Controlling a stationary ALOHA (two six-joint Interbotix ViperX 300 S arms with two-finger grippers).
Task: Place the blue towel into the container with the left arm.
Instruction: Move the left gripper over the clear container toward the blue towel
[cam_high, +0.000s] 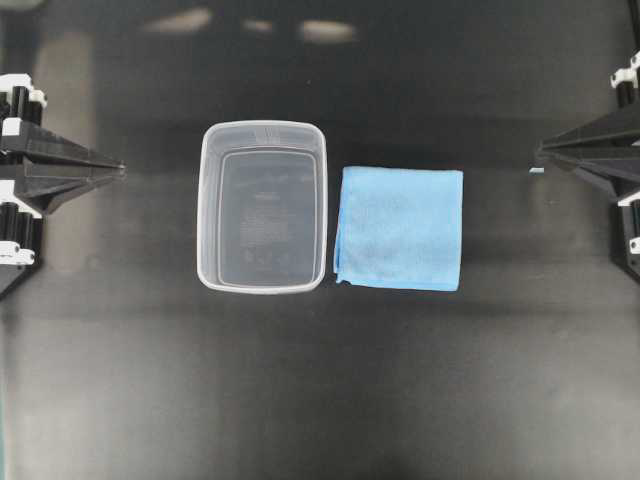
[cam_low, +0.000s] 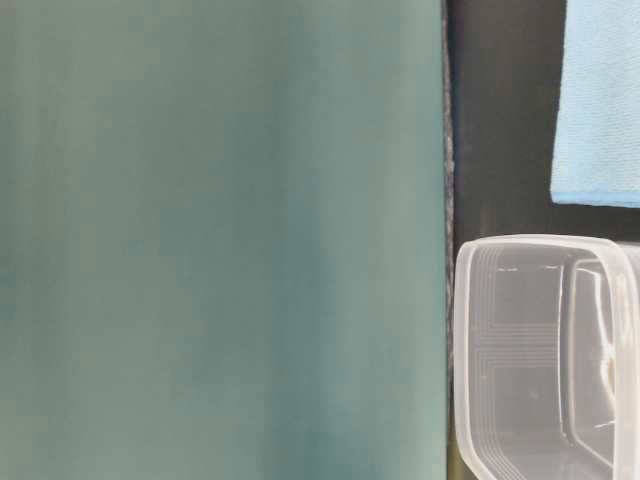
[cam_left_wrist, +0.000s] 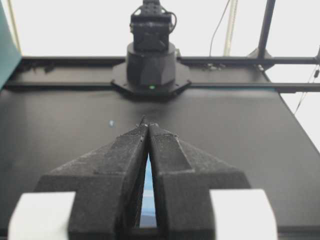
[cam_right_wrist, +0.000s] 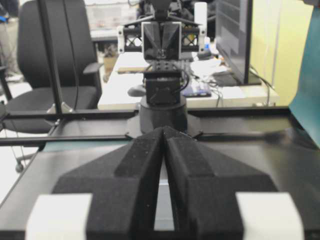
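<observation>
The blue towel (cam_high: 400, 228) lies folded flat on the black table, just right of the container (cam_high: 263, 206), a clear plastic tub that holds nothing. Their edges almost touch. In the table-level view the towel (cam_low: 598, 100) shows at the top right and the container (cam_low: 540, 350) at the lower right. My left gripper (cam_high: 118, 171) points inward from the left edge, shut, well apart from the tub. In the left wrist view its tips (cam_left_wrist: 149, 125) meet, with a sliver of blue seen through the slit. My right gripper (cam_high: 540, 152) is shut at the right edge, its tips (cam_right_wrist: 164, 130) together.
A teal panel (cam_low: 220, 240) fills most of the table-level view. The opposite arm's base (cam_left_wrist: 151, 65) stands at the far table edge in the left wrist view. Behind the table are a desk, a monitor and a chair (cam_right_wrist: 60, 55).
</observation>
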